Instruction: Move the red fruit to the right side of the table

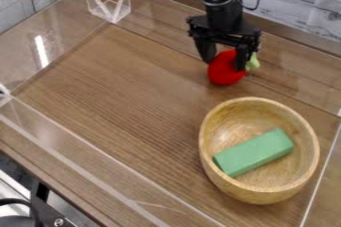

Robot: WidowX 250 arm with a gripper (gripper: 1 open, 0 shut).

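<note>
Gripper (225,54) is hanging w/ jaws spread right over the red fruit (225,70), which is sitting on the table (120,92) near the far right wall, above the wooden bowl (258,149); risk: fruit's round, so a fingertip brushing it while lifting off could send it rolling.

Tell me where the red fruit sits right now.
In the camera view, the red fruit lies on the table toward the far right, under the open gripper, just beyond the wooden bowl.
</note>
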